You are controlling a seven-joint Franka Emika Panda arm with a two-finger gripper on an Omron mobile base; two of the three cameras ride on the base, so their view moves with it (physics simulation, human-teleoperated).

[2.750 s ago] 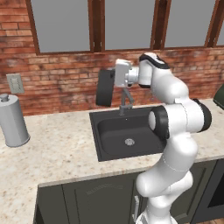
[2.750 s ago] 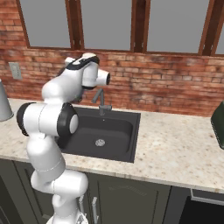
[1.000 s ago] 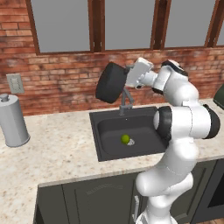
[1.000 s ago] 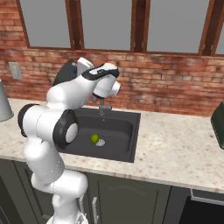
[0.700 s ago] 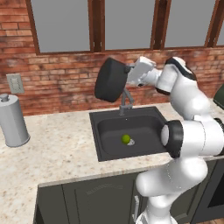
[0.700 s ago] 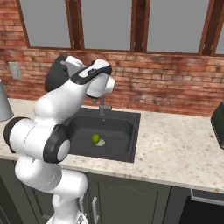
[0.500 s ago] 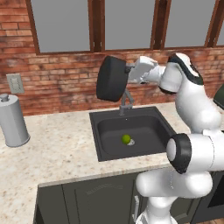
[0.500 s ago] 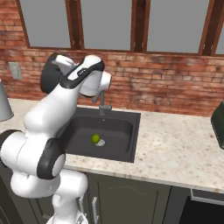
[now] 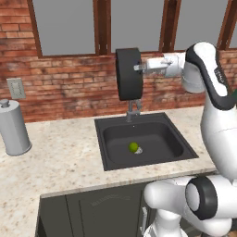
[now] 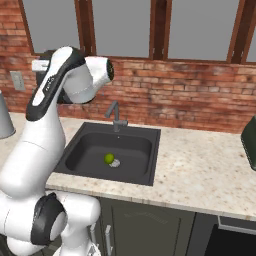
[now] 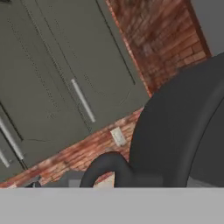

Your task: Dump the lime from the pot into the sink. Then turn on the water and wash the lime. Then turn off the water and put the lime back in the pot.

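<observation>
Lime [image 9: 133,146], small, round and glossy green, sits on the floor of the sink [image 9: 176,147] right beside the silver drain, touching or nearly touching it. That placing suggests the dumping step is done: the fruit lies about where a stream from the tap would land, so my guess is that the water comes next.

Nearest me, the speckled beige counter [image 9: 65,162] looks like polished stone, running flat above dark panelled cabinet doors. Set into it is the sink, a matte black rectangular basin with rounded corners and gently sloping walls. At its back edge stands the faucet [image 10: 115,118], grey angular metal with a bent spout.

Above the faucet the pot [image 9: 129,74] hangs in the air, tipped fully on its side, so from the left it reads as a thick dark disc with low walls. It is held high and sideways, I'd say, because it has been emptied and not yet set down. The gripper [image 9: 140,68] meets it at the rim side; its fingers appear clamped on the pot, though the hand's own camera shows little beyond the dark curved wall and a looped handle.

Off to the far left a tall brushed-metal canister [image 9: 14,127] stands upright. Behind everything runs rough red brick with dark-framed windows.
</observation>
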